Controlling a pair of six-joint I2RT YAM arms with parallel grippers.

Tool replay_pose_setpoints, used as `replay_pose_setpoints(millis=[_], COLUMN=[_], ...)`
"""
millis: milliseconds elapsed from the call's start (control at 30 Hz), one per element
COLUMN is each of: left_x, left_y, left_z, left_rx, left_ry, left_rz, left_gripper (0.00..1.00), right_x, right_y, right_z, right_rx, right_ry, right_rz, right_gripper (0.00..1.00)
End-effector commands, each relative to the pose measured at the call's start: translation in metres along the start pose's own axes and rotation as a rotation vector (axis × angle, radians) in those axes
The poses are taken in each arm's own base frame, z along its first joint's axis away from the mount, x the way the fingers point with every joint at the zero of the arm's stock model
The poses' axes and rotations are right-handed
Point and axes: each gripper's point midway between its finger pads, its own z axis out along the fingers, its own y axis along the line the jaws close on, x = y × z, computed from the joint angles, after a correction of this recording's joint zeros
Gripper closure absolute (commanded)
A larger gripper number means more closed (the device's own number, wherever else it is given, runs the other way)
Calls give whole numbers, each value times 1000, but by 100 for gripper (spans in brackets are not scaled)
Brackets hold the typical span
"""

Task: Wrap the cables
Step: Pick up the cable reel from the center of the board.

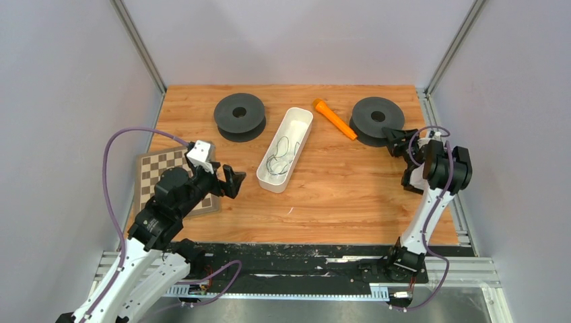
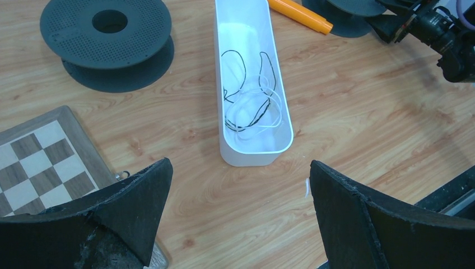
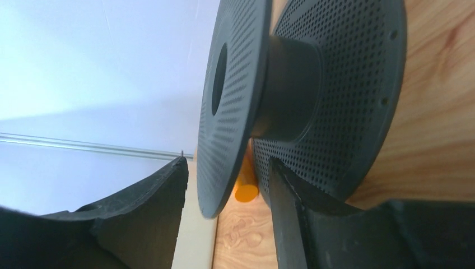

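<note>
- Wood worktop (image 1: 337,195), grey-walled cell. You will find the cables (image 2: 252,103), one dark and one whitish, tangled loose in the white tray (image 2: 255,154). Nothing is wound yet.
- Left pincer (image 2: 240,165) hangs wide open and empty just short of the tray's near end, apparently lined up to reach in for a cable.
- Right pincer (image 3: 228,162) is open, with its fingers astride one flange of the right spool (image 3: 291,84) and not clamped. This is probably to steady the spool for winding.
</note>
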Motion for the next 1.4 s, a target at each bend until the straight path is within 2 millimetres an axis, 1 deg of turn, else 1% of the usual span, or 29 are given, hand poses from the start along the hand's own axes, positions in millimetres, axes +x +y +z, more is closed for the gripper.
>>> replay_pose_setpoints(millis=[0, 100, 167, 267, 300, 333, 367, 467, 500, 667, 700, 767, 867, 900, 933, 967, 1000, 1100, 1133, 1267, 1367], left_x=[-15, -13, -12, -12, -12, -12, -12, -11, -11, -10, -10, -11, -11, -12, -12, -12, -12, -11, -12, -12, -12], left_y=[-4, -4, -3, -3, -3, -3, -3, -3, -3, -7, -8, -8, -6, -5, -4, -4, -4, -4, -4, -4, 1], left_z=[0, 2, 3, 3, 3, 4, 4, 4, 4, 3, 2, 1, 0, 0, -1, -1, -2, -2, -2, -3, -2], left_rx=[11, 10, 9, 8, 8, 8, 8, 8, 8, 37, 41, 42, 31, 28, 24, 23, 22, 22, 22, 22, -10], left_ry=[-33, -26, -22, -19, -17, -17, -18, -18, -19, -17, -20, -26, -33, -36, -36, -37, -37, -37, -37, -39, -41], left_rz=[2, 4, 5, 7, 8, 8, 10, 14, 14, 21, 24, 26, 24, 25, 25, 25, 25, 24, 23, 17, 12], left_gripper=[0, 0, 0, 0, 0, 0, 0, 0, 0, 0, 0, 0, 0, 0, 0, 0, 0, 0, 0, 0, 0], right_x=[-21, -25, -29, -37, -41, -45, -49, -65, -70, -87, -89, -93, -96, -95, -95, -92, -87, -64, -56, -11, 27], right_y=[37, 36, 37, 40, 42, 45, 49, 70, 77, 117, 122, 137, 154, 155, 164, 173, 190, 212, 210, 221, 223], right_z=[8, 12, 13, 10, 9, 6, 3, -8, -10, -19, -20, -23, -31, -36, -41, -46, -56, -79, -87, -108, -125], right_rx=[-218, -233, -233, -231, -233, -237, -242, -257, -253, -201, -165, -108, 44, 130, 182, 207, 197, 205, 244, 305, 341], right_ry=[-37, -40, -44, -59, -66, -74, -86, -126, -131, -154, -149, -145, -135, -127, -127, -121, -125, -108, -97, -46, 8], right_rz=[-16, -23, -31, -39, -41, -43, -46, -72, -81, -166, -173, -213, -284, -301, -352, -402, -452, -550, -578, -732, -810], right_gripper=[48, 52, 57, 67, 73, 79, 82, 97, 100, 100, 100, 100, 100, 100, 100, 100, 100, 100, 100, 100, 100])
